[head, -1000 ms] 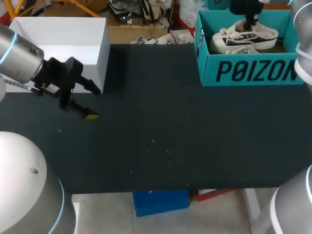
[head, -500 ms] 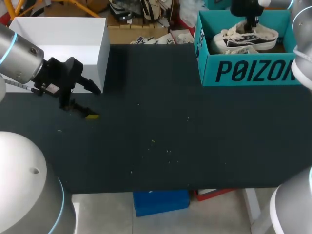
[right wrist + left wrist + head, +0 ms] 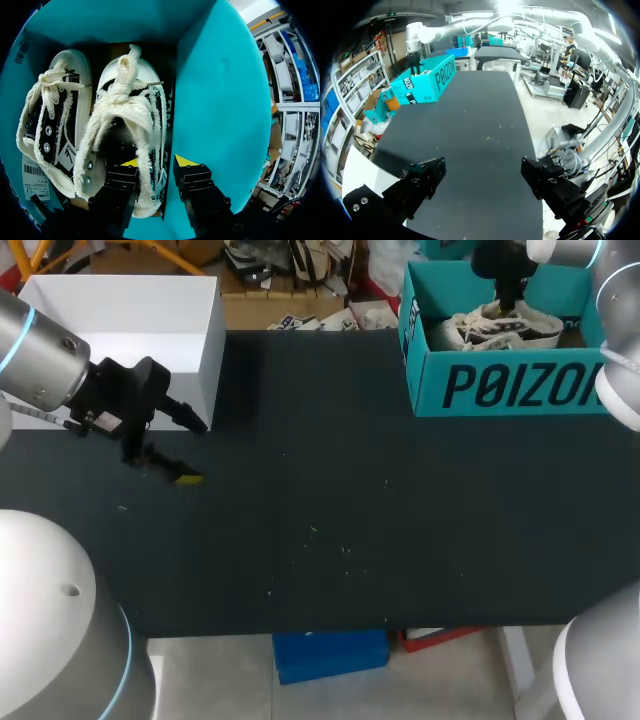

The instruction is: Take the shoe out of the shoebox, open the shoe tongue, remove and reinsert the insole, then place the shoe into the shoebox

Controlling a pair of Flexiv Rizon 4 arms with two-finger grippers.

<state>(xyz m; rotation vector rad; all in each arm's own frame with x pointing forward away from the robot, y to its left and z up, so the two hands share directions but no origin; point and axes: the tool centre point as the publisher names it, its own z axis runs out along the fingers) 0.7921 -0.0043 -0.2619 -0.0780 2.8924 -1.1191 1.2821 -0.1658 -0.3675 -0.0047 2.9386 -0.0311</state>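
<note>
- Dark table carries a teal shoebox at its far right corner and a white box at its far left corner
- Shoe, cream with frayed edges and a dark panel, lies inside the shoebox with its opening up, against the wall on the table's far side
- Right gripper reaches down into the shoebox from above and straddles the shoe's side wall: one yellow-tipped finger sits inside the opening, the other outside, in the narrow gap between the shoe and the box wall
- Second shoe lies just beside the first one, on the side away from that wall, laces up
- Teal walls close in all around the right gripper, with the nearest one just beside its outer finger
- Left gripper hangs above the table near the left edge, just in front of the white box, fingers spread wide with nothing between them, well apart from the shoebox
</note>
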